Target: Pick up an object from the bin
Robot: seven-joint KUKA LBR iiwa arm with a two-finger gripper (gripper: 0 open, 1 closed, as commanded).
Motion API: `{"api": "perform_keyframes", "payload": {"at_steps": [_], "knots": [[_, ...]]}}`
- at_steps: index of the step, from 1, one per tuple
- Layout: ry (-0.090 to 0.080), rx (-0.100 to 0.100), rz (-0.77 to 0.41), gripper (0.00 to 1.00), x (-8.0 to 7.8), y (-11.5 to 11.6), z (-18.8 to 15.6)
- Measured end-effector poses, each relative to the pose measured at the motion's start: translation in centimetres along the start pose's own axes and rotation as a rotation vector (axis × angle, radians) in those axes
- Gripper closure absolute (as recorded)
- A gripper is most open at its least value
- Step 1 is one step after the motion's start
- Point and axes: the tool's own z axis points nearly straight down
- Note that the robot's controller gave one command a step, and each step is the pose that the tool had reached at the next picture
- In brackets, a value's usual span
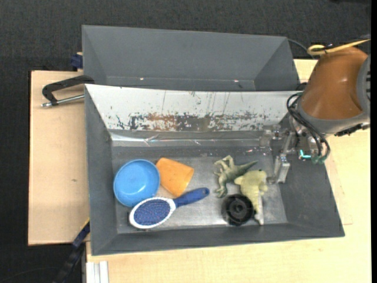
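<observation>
The gripper (280,168) hangs low at the frame's right centre, just right of one pale green toy figure (253,187); whether it is spread or closed cannot be told. Leftward lie one green dinosaur (226,171), one black round cap (237,210), one blue brush (166,207), one orange cup (175,176) and one blue bowl (136,182). The arm (334,93) slants in from the upper right.

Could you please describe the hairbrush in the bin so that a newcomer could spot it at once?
Look along the front wall of the grey bin, left of middle. There, beside the blue bowl and orange cup, lies the hairbrush: the only thing with a white-rimmed oval head and a handle.
</observation>
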Motion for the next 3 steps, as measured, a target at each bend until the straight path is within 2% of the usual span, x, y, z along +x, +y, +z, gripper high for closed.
{"api": "perform_keyframes", "payload": {"at_steps": [1, 2, 3], "knots": [[-0.003, 0.000, -0.292, 0.00, 1.5, 3.4, 6.7], [-0.007, 0.004, -0.291, 1.00, 1.4, 3.3, 6.3], [-0.020, 0.009, -0.619, 1.00, 0.6, 2.8, -18.2]]}}
